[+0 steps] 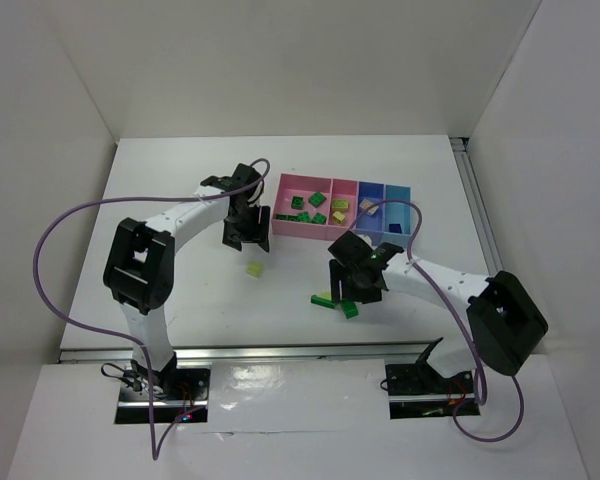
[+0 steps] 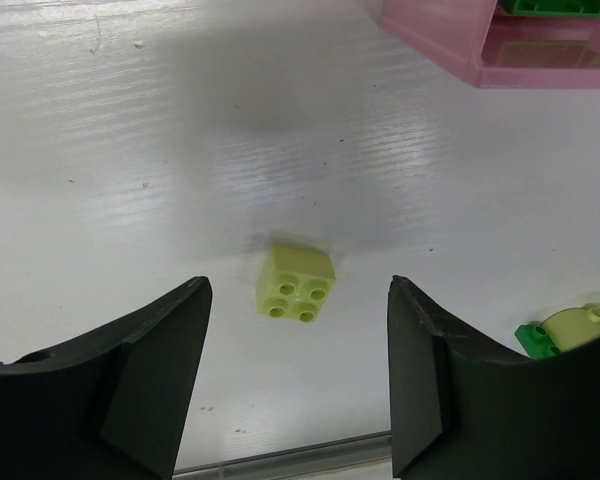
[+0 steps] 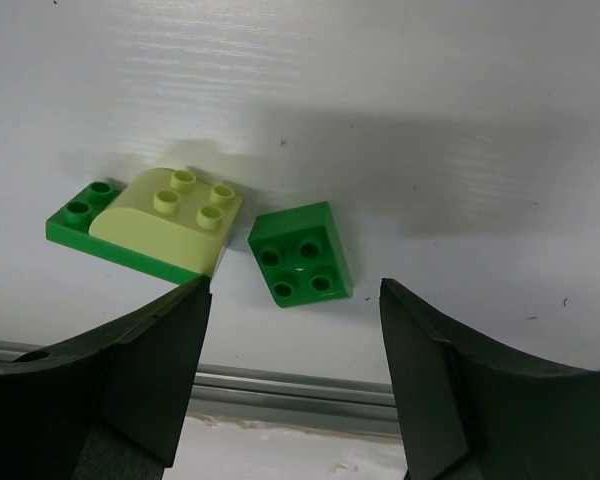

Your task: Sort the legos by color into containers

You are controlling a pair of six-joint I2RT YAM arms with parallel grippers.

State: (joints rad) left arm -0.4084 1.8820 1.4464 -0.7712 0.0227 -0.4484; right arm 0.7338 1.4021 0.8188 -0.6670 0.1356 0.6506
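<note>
The lime brick lay alone, studs up, on the desk, just near of the left pink bin. I had the left jaws spread wide above it, one finger to each side and neither touching. I judged that a straight drop and a squeeze would then catch its flat sides.

To the right, a green brick sat just beside a lime slope stacked on a green plate. The right jaws hung open over that green brick in the same way, holding nothing.

At the far side, green bricks sat in the left pink bin, lime ones in the next, and a blue one in the light blue bin.

I could read no brand, label or writing anywhere.
</note>
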